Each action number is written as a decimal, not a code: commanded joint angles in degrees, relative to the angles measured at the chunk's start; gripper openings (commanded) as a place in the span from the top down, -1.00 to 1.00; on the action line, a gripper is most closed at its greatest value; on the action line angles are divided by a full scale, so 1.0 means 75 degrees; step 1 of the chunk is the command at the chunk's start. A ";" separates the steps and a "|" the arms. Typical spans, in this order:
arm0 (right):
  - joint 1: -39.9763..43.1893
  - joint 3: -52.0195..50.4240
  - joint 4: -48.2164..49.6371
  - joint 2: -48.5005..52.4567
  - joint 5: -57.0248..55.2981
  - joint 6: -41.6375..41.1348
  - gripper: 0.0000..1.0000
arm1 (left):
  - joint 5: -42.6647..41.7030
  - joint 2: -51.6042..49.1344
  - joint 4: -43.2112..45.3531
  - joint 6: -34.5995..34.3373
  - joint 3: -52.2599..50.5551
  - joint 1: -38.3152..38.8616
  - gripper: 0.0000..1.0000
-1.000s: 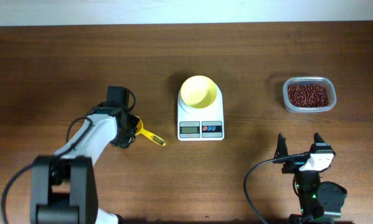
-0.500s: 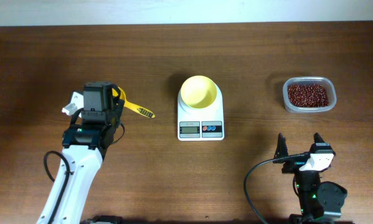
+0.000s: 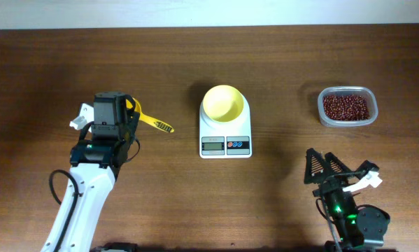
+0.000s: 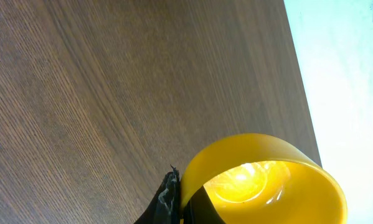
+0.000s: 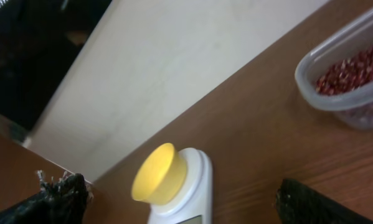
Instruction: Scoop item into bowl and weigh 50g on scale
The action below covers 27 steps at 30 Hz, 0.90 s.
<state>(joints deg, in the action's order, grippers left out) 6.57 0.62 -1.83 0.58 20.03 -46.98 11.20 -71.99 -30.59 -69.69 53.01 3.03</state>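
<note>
The brown wooden table carries the white scale and, well apart, a clear tub of beans.

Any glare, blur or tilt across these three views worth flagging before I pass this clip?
Overhead: evenly lit and sharp, with the white square digital scale crisp. Left wrist: a bright hotspot glares inside the yellow plastic scoop, and the pale background at the upper right looks washed out. Right wrist: the horizon is strongly tilted and the picture is soft, with the clear plastic tub of red-brown beans slightly blurred.

Empty yellow bowl sits on white scale, beans well apart.
</note>
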 commanded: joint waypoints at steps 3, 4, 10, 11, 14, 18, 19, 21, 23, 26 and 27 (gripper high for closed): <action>0.0029 -0.0041 -0.0035 -0.0050 -0.0192 -0.0755 -0.97 | 0.0087 0.0087 -0.0006 -0.0023 0.0000 -0.0026 1.00; 0.0029 -0.0041 -0.0032 -0.0050 -0.0189 -0.0140 -0.97 | 0.0087 0.0087 -0.0006 -0.0023 0.0000 -0.0026 1.00; 0.0029 0.0557 -0.0376 0.0516 0.0079 0.0431 -0.97 | 0.0085 0.0087 -0.0006 -0.0023 0.0000 -0.0026 1.00; 0.0029 0.0810 -0.0551 0.0898 0.0172 0.0434 -0.97 | 0.0085 0.0087 -0.0006 -0.0023 0.0000 -0.0026 1.00; 0.0029 0.1649 -0.0557 0.2355 0.0729 0.0434 -0.97 | 0.0082 0.0087 -0.0009 -0.0023 0.0000 -0.0026 1.00; 0.0029 0.2288 -0.0373 0.4637 0.2640 0.0385 -0.97 | 0.0058 0.0087 -0.0012 -0.0023 0.0000 -0.0026 1.00; 0.0029 0.2294 0.0041 0.5141 0.3168 0.0108 -0.97 | 0.0058 0.0087 -0.0015 -0.0023 0.0000 -0.0026 1.00; 0.0029 0.2294 0.0810 0.6030 0.3532 -0.1236 -0.98 | 0.0055 0.0087 -0.0085 -0.0023 0.0000 -0.0026 1.00; 0.0029 0.2294 0.1005 0.6612 0.3386 -0.1262 -0.97 | 0.0015 0.0087 -0.0201 -0.0023 0.0000 -0.0026 1.00; -0.0230 0.2294 0.3066 0.7682 0.4083 -0.0189 -0.97 | -0.0676 0.0087 -0.0420 -0.0026 0.0000 -0.0026 1.00; -0.0402 0.2299 0.3401 0.7819 0.4074 -0.0189 -0.97 | -0.0848 0.0087 -0.0420 -0.0023 0.0000 -0.0026 1.00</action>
<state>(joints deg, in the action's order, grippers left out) 5.91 16.91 20.08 56.88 47.00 -52.51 8.97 -71.88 -33.39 -69.69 53.01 3.03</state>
